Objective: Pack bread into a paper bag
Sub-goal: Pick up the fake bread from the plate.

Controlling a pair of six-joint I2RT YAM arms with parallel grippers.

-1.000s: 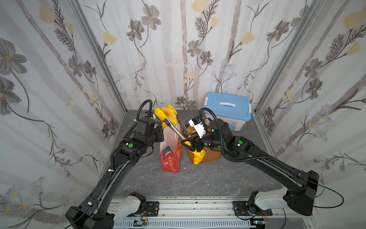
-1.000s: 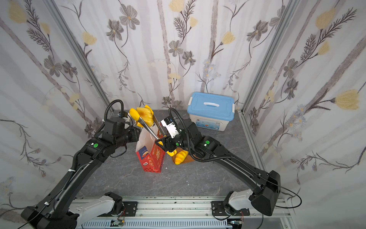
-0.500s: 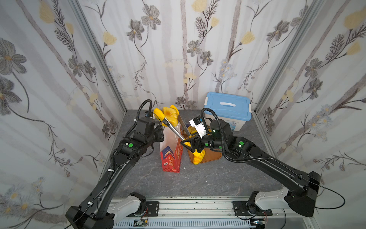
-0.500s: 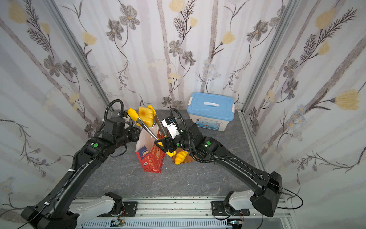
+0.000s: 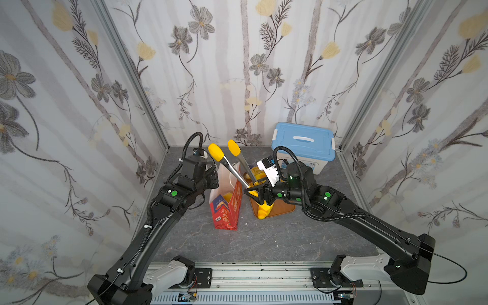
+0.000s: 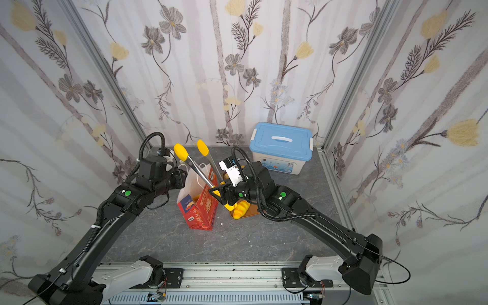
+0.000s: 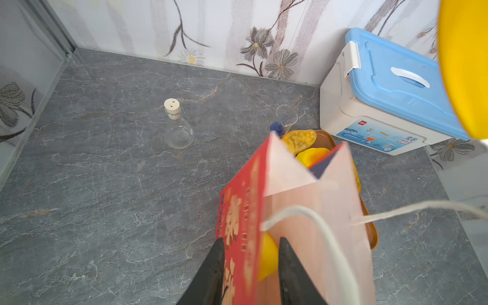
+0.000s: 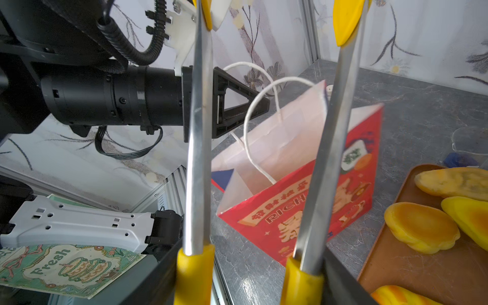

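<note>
Your left gripper (image 7: 249, 244) is part open at the rim of the tall red patterned paper bag (image 5: 232, 208), which stands open with one glossy yellow toy bread loaf (image 5: 228, 196) inside. Your right gripper (image 5: 260, 196) squeezes the handles of the yellow-tipped metal tongs (image 5: 232, 171), whose tips are apart and empty, raised over the bag. More loaves (image 8: 420, 227) lie on the flat brown tray (image 5: 285, 208) just beside the bag.
</note>
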